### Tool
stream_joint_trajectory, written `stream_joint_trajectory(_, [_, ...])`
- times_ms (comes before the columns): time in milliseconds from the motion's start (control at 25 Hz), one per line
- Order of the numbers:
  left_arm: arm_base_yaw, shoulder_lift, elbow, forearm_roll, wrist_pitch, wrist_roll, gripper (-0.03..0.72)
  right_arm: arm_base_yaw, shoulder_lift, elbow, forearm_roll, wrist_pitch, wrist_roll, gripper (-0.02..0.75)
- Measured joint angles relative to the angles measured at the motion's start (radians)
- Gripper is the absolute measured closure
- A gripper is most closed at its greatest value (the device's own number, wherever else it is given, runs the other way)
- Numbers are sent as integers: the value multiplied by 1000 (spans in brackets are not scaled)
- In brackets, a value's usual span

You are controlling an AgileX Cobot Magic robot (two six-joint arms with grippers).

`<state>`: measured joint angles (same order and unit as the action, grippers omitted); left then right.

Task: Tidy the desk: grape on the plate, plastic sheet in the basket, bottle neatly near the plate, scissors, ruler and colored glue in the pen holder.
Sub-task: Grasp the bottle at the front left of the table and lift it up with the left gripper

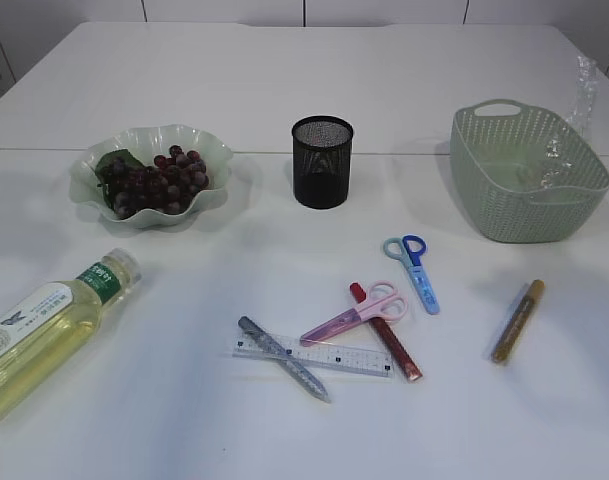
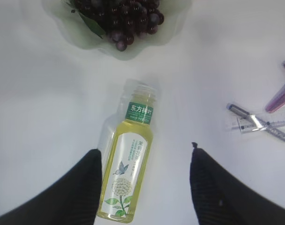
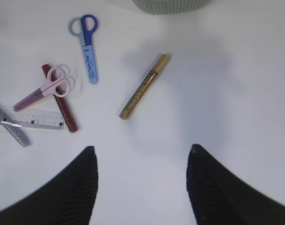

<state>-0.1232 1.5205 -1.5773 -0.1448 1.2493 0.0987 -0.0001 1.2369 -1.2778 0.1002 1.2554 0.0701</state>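
Dark grapes (image 1: 156,182) lie on the pale green wavy plate (image 1: 209,145). The bottle (image 1: 46,332) of yellow drink lies on its side at the front left. My left gripper (image 2: 144,154) hangs open over the bottle (image 2: 130,159), whose body lies by the left finger, clear of the right one. Blue scissors (image 1: 414,270), pink scissors (image 1: 356,314), the ruler (image 1: 314,356), red glue (image 1: 386,332) and silver glue (image 1: 284,358) lie mid-table. My right gripper (image 3: 141,154) is open and empty, short of the gold glue (image 3: 143,86). Clear plastic sheet (image 1: 584,88) shows at the basket's (image 1: 504,200) far right corner.
The black mesh pen holder (image 1: 322,160) stands upright between plate and basket. In the right wrist view the blue scissors (image 3: 88,47), pink scissors (image 3: 44,89) and ruler (image 3: 32,118) lie left of the gold glue. Only a sliver of the left arm shows in the exterior view.
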Motion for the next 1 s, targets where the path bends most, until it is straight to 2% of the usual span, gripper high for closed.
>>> stream_joint_trajectory(160, [-30,48,48,23,-2,40,248,0,-20,10,17,0,-2,283])
stream_joint_trajectory(480, [-74,83,236,104,-8,81,139,0,-41,10,32,0,-10,283])
stream_joint_trajectory(1000, [-74,260,248,117,-105,160,130,0,-44,10,34,0,-25,283])
